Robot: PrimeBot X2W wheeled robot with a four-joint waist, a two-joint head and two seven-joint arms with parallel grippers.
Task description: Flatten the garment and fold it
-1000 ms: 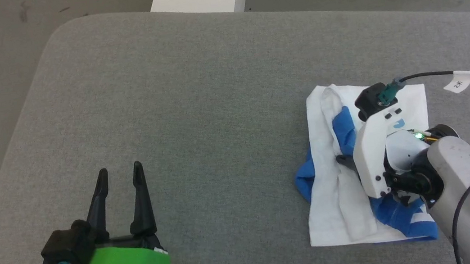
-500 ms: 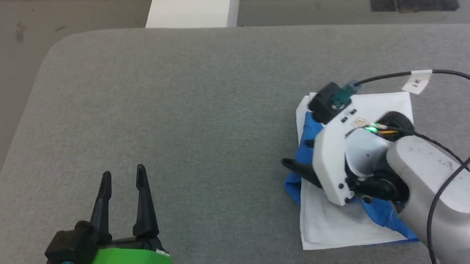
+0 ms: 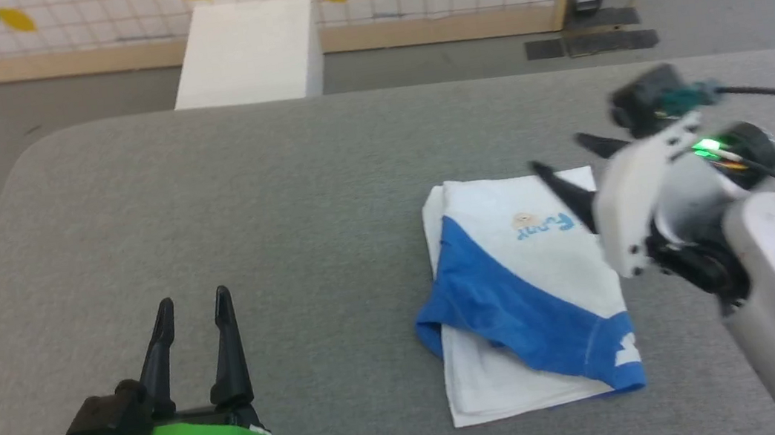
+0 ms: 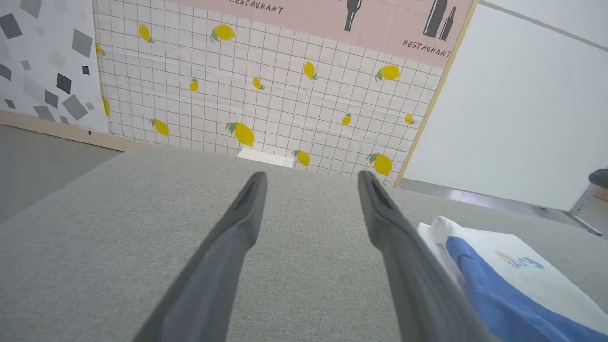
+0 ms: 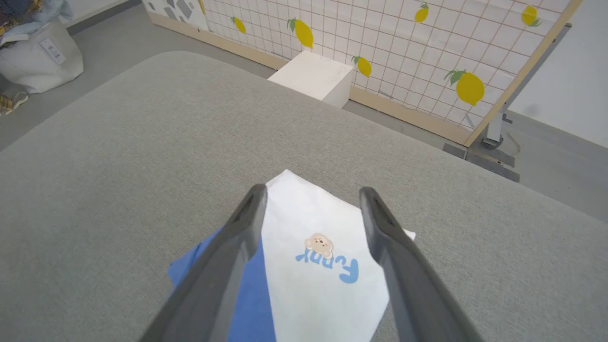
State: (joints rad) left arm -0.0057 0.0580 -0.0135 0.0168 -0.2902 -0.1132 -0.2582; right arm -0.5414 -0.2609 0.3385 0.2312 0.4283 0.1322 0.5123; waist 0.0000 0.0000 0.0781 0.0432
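Containers: a pale bag [image 5: 35, 54] is seen on the floor at the upper left of the right wrist view. Cloth is bunched at its mouth, but its kind cannot be made out. A white box [image 3: 246, 53] is seen at the top centre of the head view, beyond the tabletop [image 3: 242, 192]. Whether anything is in it cannot be told.

Garment [image 3: 529, 296]: it is laid on the grey tabletop, right of centre in the head view, and folded into a flat oblong packet. The white cloth is crossed by a broad blue band [image 3: 486, 287] running from upper left to lower right. A small print [image 3: 542, 223] of an animal face over blue letters is carried on the white part above the band. A blue fold is pushed out past the packet's left edge. The long axis runs from top to bottom of the head view, with the printed end toward the top.

Right gripper [image 3: 557, 152]: it is held over the packet's upper right corner with the fingers spread wide and nothing between them. Contact with the cloth cannot be judged.

Left gripper [image 3: 193, 297]: it is seen at the lower left of the head view, over bare tabletop well apart from the garment, with the fingers parted and empty, tips toward the top of the frame.
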